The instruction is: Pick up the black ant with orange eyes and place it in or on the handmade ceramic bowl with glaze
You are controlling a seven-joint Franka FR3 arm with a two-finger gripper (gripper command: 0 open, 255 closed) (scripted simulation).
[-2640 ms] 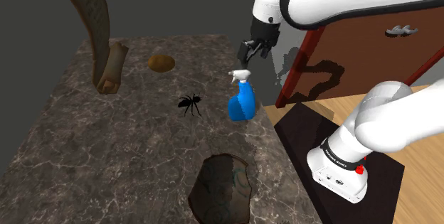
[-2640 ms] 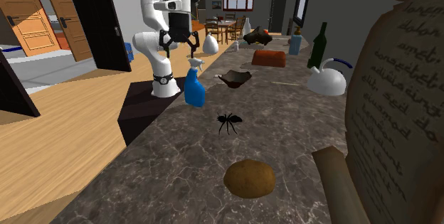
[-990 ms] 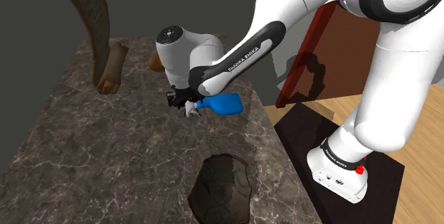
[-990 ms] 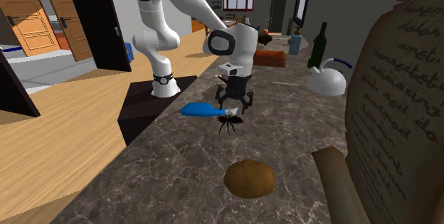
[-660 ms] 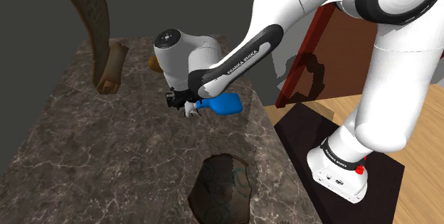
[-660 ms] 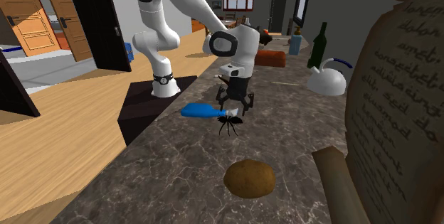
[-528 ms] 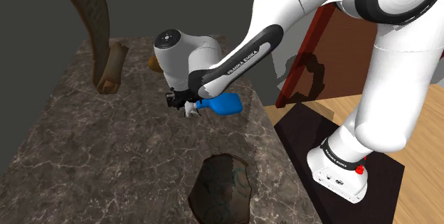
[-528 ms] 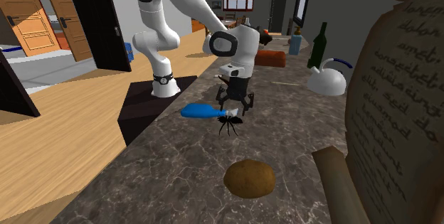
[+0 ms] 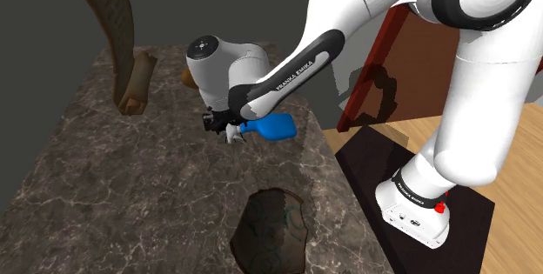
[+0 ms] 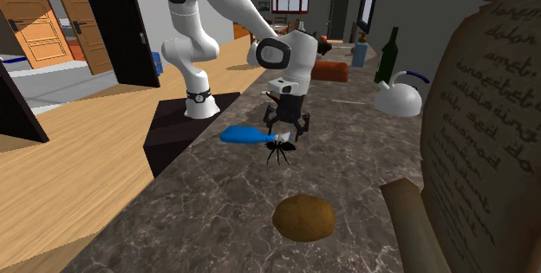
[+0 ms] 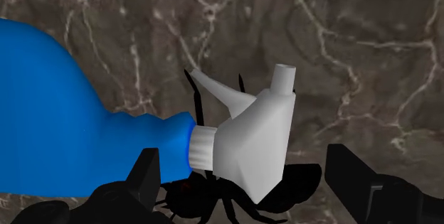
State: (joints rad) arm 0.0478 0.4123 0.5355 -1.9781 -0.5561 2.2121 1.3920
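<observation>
The gripper (image 11: 243, 160) was held low over the marbled bench (image 9: 130, 185), pointed straight down, and its jaws were seen to stand wide apart with nothing clasped between them. The black ant (image 11: 199, 195) was found directly under the gripper, on the bench surface, within the gap between the jaws and touched by neither. Its body appeared to be laid roughly along the line from one jaw to the other, with the reddish eyes toward one jaw and the abdomen toward the other, though much of it was hidden.

That cover was given by a blue spray bottle (image 11: 64, 116), which was laid on its side just beside the gripper; its white trigger head was set across the ant, between the gripper and the insect. A closing of the jaws was therefore judged likely to catch the bottle's head along with the ant, or instead of it.

In the second exterior view the gripper (image 10: 286, 128) was seen just above the ant (image 10: 279, 146). The dark glazed bowl (image 9: 270, 224) was placed behind the gripper (image 9: 222, 126) in that view, mostly hidden by it.
</observation>
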